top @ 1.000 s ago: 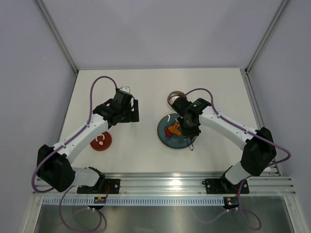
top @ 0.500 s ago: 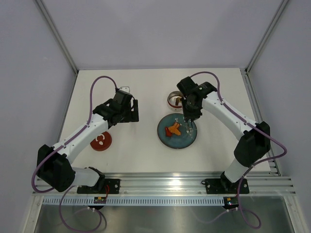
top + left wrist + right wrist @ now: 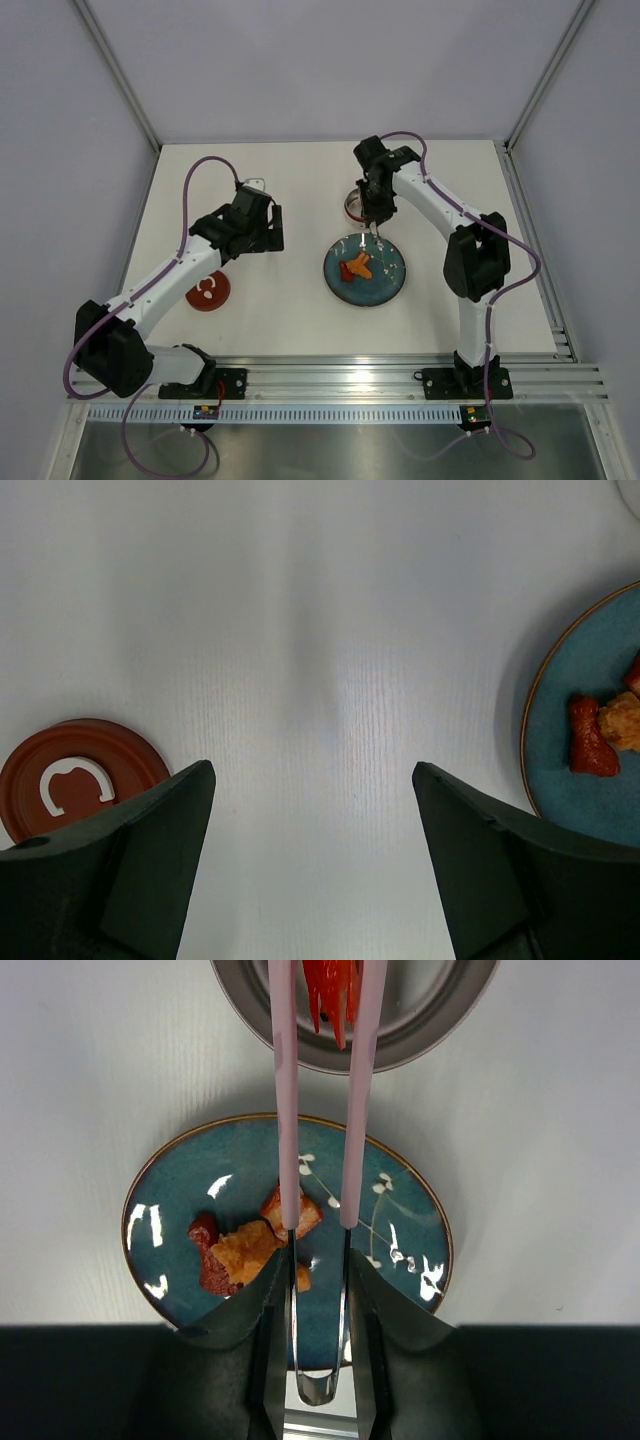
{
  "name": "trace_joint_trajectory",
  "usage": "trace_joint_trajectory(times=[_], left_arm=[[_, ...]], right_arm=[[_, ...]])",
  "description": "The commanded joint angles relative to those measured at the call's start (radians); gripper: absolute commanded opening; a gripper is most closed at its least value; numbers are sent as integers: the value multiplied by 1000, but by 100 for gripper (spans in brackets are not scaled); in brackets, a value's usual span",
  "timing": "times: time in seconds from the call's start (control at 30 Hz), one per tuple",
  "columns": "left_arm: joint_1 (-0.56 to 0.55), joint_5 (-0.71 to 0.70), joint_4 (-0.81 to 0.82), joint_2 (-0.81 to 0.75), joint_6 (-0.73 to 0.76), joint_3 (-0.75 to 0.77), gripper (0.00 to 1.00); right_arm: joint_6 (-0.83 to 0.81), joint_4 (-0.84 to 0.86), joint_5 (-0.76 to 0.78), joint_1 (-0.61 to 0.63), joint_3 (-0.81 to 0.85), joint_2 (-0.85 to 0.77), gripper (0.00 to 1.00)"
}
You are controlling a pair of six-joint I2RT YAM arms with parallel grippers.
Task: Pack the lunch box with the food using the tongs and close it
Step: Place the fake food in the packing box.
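In the right wrist view, my right gripper point(image 3: 318, 1275) is shut on the tongs point(image 3: 286, 1110), whose pale arms reach forward. Their tips pinch a red piece of food point(image 3: 330, 995) over the open steel lunch box point(image 3: 440, 1030). More orange and red food point(image 3: 245, 1250) lies on the teal plate point(image 3: 400, 1250) below. From above, the right gripper point(image 3: 375, 208) hangs at the lunch box point(image 3: 352, 206), just behind the plate point(image 3: 390, 280). The red lid point(image 3: 208, 291) lies at the left. My left gripper point(image 3: 272, 228) hovers open and empty point(image 3: 310, 780) between lid point(image 3: 75, 785) and plate point(image 3: 590, 670).
The right arm stretches far back and bends down over the tin. White table surface lies between the lid and the plate. Grey walls enclose the table, and an aluminium rail point(image 3: 330, 375) runs along the near edge.
My right arm has moved away from the plate and swung back over the steel tin, carrying the tongs with a red piece. The left arm has not moved.
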Motion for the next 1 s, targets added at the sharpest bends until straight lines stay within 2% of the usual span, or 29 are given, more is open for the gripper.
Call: trace_joint_trajectory(times=[0.0,0.17,0.43,0.53,0.77,0.97], left_arm=[[2,-29,19,-48,-3,2,85],[2,-35,11,-56,-1,-7,85],[4,-37,16,-61,-3,-17,85],[4,-35,16,-61,-4,-18,85],[4,-37,16,-61,-3,-17,85],[4,-35,16,-58,-3,-12,85]], right_arm=[[-18,24,-50,1,44,30,0],[-7,28,-53,1,38,58,9],[1,34,-82,1,18,58,31],[2,34,-81,1,18,55,35],[2,28,-78,1,16,50,41],[4,34,-69,1,15,30,35]])
